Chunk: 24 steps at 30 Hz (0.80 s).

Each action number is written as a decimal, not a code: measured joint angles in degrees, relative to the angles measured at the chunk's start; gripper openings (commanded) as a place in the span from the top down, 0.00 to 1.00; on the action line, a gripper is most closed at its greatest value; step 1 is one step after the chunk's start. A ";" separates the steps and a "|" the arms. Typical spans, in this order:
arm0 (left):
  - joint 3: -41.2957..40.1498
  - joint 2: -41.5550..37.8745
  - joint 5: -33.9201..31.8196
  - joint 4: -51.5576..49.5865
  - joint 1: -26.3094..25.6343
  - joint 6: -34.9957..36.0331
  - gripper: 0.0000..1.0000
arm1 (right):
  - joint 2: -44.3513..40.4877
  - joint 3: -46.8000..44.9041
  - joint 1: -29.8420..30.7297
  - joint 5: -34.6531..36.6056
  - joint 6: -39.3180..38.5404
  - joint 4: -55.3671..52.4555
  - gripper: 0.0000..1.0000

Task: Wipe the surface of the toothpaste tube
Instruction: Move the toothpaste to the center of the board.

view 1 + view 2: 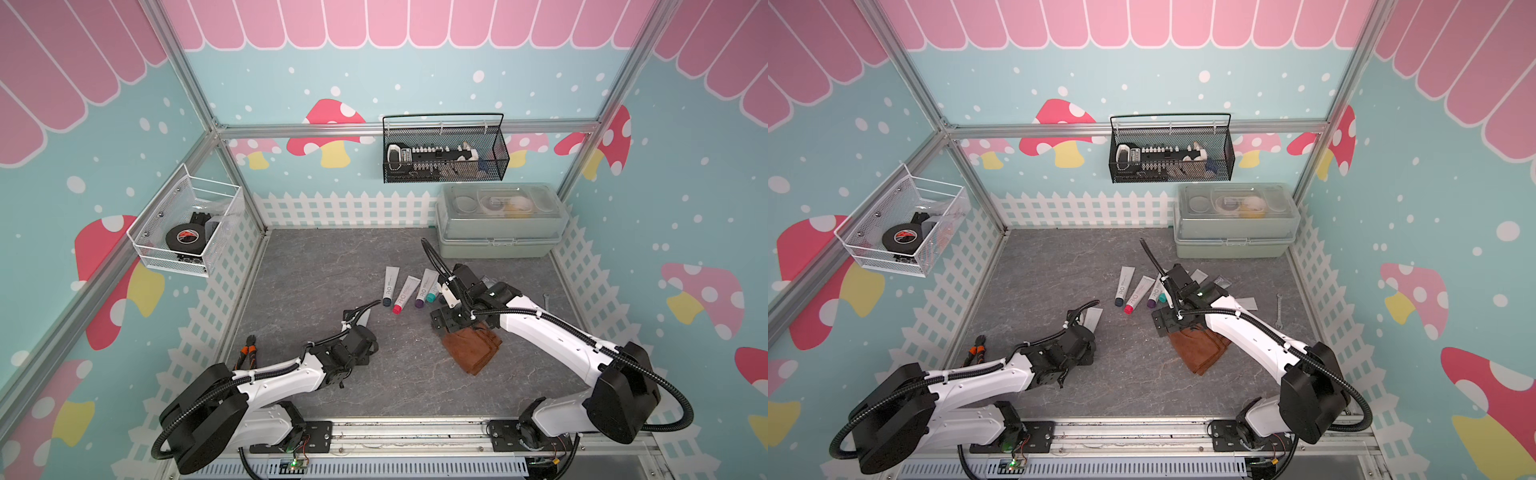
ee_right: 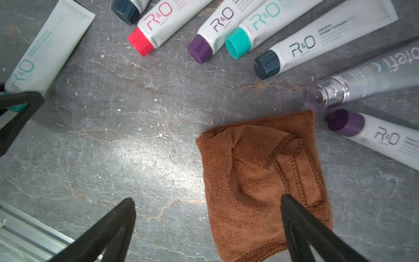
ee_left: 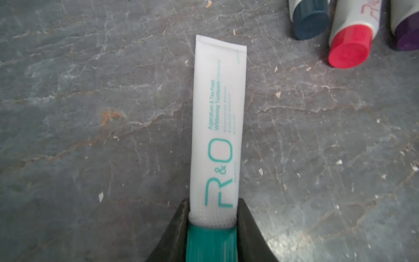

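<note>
The left fingers (image 3: 247, 226) pinch the toothpaste tube (image 3: 217, 127) by its green cap (image 3: 210, 242), left of the middle of the tabletop (image 3: 90, 113). The right fingers (image 2: 292, 217) stand wide apart over the brown cloth (image 2: 256, 172). It looks best to grab a thick fold, then rub the whole tube.

Teal walls (image 1: 415, 75) printed with mushrooms, pink scallops and a white picket fence (image 1: 345, 210) are framed by aluminium rails (image 1: 291, 131). The tabletop (image 1: 316, 266) is grey and stone-patterned. A black wire basket (image 1: 444, 176) is hung on the back rail, a white mesh basket (image 1: 226, 232) on a side wall.
</note>
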 measured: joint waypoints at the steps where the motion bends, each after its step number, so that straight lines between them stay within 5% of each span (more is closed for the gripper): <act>1: 0.55 1.07 1.11 0.90 1.51 0.94 0.70 | 0.00 -0.20 0.00 -0.02 0.20 0.24 0.02; 6: 4.28 8.20 6.36 5.60 7.02 4.83 0.70 | 0.50 -0.94 0.00 -0.04 0.83 0.92 0.02; 15: 17.42 23.39 11.13 10.25 9.60 9.99 0.70 | 1.66 -2.19 -0.13 1.64 1.09 2.10 0.02; 24: 23.82 28.11 14.43 9.90 12.74 12.31 0.67 | 9.16 -4.92 -0.98 2.73 1.29 4.07 0.02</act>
